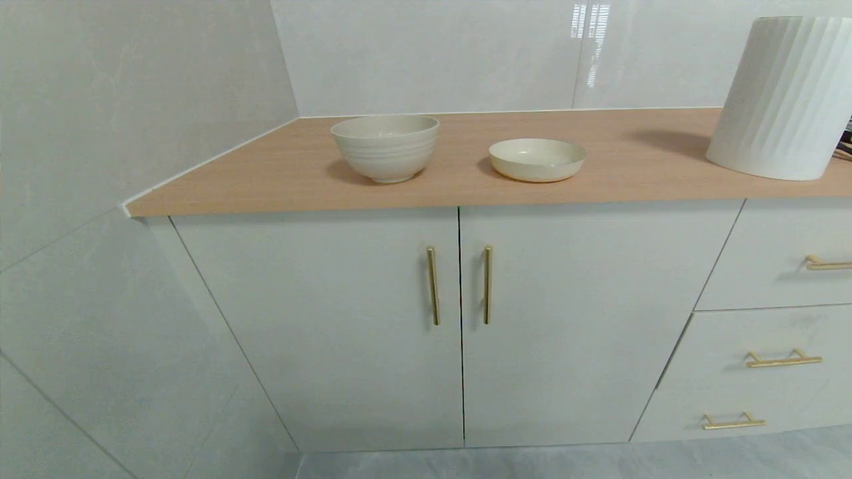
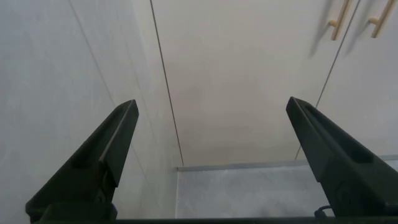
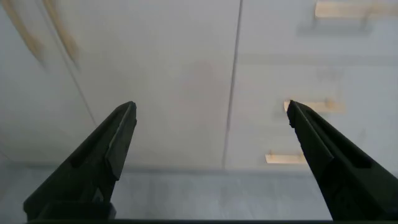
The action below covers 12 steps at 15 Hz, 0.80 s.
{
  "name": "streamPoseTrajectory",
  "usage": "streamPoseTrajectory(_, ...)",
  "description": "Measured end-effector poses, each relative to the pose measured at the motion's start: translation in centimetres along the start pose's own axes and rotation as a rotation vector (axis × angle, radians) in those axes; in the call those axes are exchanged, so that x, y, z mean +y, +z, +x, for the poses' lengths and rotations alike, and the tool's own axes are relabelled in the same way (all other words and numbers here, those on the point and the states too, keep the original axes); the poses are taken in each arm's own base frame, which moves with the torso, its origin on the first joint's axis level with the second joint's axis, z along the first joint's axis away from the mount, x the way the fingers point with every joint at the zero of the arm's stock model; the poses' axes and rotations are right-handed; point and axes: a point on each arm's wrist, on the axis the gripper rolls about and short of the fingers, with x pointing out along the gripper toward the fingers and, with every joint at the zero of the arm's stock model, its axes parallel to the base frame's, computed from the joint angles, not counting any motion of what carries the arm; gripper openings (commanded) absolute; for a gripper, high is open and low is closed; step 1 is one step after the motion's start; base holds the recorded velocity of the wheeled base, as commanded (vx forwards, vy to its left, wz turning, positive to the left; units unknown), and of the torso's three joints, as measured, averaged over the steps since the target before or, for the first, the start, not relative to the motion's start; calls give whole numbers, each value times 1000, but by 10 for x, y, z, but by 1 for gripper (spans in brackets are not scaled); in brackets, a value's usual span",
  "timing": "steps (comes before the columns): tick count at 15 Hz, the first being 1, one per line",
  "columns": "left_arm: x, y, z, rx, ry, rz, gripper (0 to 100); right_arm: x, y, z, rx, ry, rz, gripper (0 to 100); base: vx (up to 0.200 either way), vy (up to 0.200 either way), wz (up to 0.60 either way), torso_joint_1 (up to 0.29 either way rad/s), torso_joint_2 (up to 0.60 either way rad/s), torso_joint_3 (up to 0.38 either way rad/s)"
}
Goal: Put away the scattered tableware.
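Observation:
A deep ribbed cream bowl (image 1: 385, 147) stands on the wooden countertop (image 1: 266, 179), left of centre. To its right sits a shallow cream dish (image 1: 537, 159). Below them are two shut white cabinet doors with gold handles (image 1: 433, 285), also seen from the left wrist (image 2: 338, 20). My left gripper (image 2: 211, 112) is open, low down, facing the left cabinet door near the floor. My right gripper (image 3: 211, 112) is open too, facing the cabinet front and the drawer handles (image 3: 323, 106). Nothing is between either pair of fingers.
A tall white ribbed container (image 1: 785, 93) stands at the counter's right end. Three drawers with gold handles (image 1: 783, 360) lie right of the doors. A tiled wall (image 1: 100, 199) closes off the left side. Grey floor (image 1: 532, 462) runs below.

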Motion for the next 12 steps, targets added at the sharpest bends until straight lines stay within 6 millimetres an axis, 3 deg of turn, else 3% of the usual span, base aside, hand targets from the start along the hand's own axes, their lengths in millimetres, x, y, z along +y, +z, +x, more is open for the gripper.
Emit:
streamPoseTrajectory(2,0,0,0,0,0,0,100,0,36,13,38,66,11,100,0,0,0,0,0,0)
streamPoseTrajectory(4,0,0,0,0,0,0,100,0,67,44,132,129,25,100,0,0,0,0,0,0)
streamPoseTrajectory(7,0,0,0,0,0,0,100,10,97,119,251,263,59,100,0,0,0,0,0,0)
streamPoseTrajectory(10,0,0,0,0,0,0,100,51,111,204,269,434,188,100,0,0,0,0,0,0)
streamPoseTrajectory(12,0,0,0,0,0,0,100,92,112,245,284,605,255,100,0,0,0,0,0,0)
